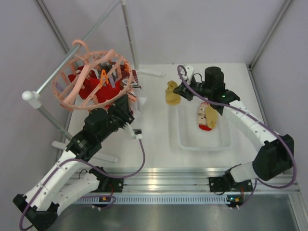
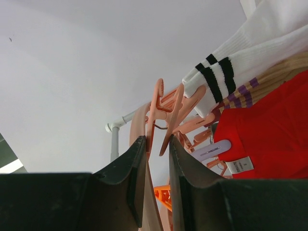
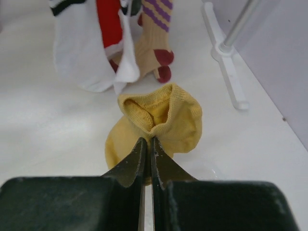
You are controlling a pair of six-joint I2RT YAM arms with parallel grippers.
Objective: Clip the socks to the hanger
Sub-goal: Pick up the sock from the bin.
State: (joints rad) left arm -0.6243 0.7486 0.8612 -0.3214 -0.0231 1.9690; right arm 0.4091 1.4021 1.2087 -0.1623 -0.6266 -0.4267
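Right gripper (image 3: 147, 140) pinches the mustard-yellow fabric sock (image 3: 163, 120), well right of the round peach-pink plastic hanger (image 1: 72, 96), where left gripper (image 2: 157, 142) squeezes a clip (image 2: 155, 109).

1. Hanger (image 2: 155, 108): peach plastic, smooth, with a soft gloss.
2. Yellow sock (image 3: 163, 120): knitted cloth, matt, finely ribbed at the cuff.
3. White striped sock (image 2: 250, 43) and red sock (image 2: 269, 130): soft, matt cloth.
4. Fingers (image 3: 127, 166): black plastic, matt, faintly grainy.
5. Counter (image 3: 48, 134): white, smooth, with a dull sheen.
6. Tray (image 1: 185, 139): clear, glossy plastic.
7. Rail (image 1: 103, 20): grey metal, satin finish.
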